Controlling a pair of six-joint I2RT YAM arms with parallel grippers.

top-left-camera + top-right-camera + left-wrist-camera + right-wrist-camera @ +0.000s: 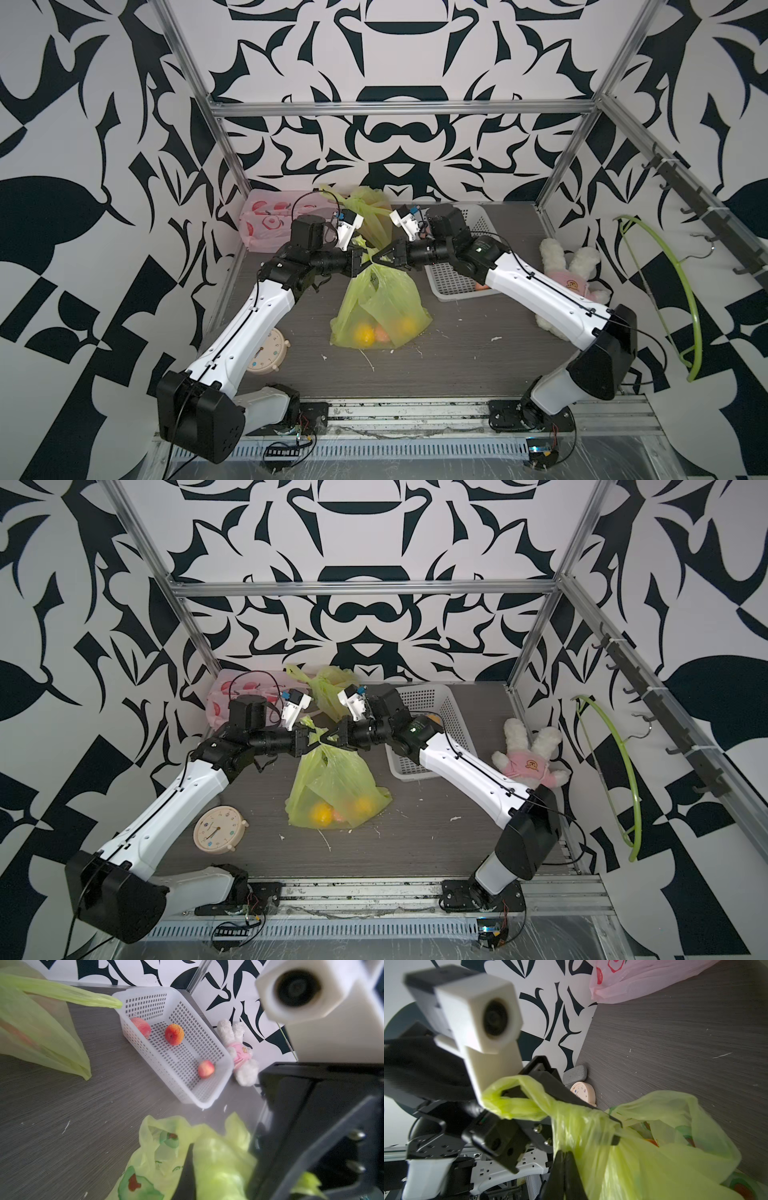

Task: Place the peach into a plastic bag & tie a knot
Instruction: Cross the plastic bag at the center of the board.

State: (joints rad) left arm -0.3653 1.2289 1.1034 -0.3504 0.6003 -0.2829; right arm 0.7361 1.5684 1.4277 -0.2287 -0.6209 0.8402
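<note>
Where black-and-white patterned walls (pixel 395 137) and aluminium rails (pixel 399 109) close in a dark grey wood-grain tabletop (pixel 478 353), a green plastic bag (pixel 382 307) stands at the centre with its handles drawn upward. The left gripper (pixel 368 259) and right gripper (pixel 376 261) meet tip to tip above it, each clenched on the twisted handles. Through the plastic, the peach (pixel 381 332) lies at the bag's bottom between yellow fruits (pixel 363 334). White scraps (pixel 495 338) dot the surface. A white basket (pixel 453 286) and plush rabbit (pixel 569 282) sit to the right, a clock (pixel 266 353) to the left, and a pink bag (pixel 266 220) in the back-left corner.
</note>
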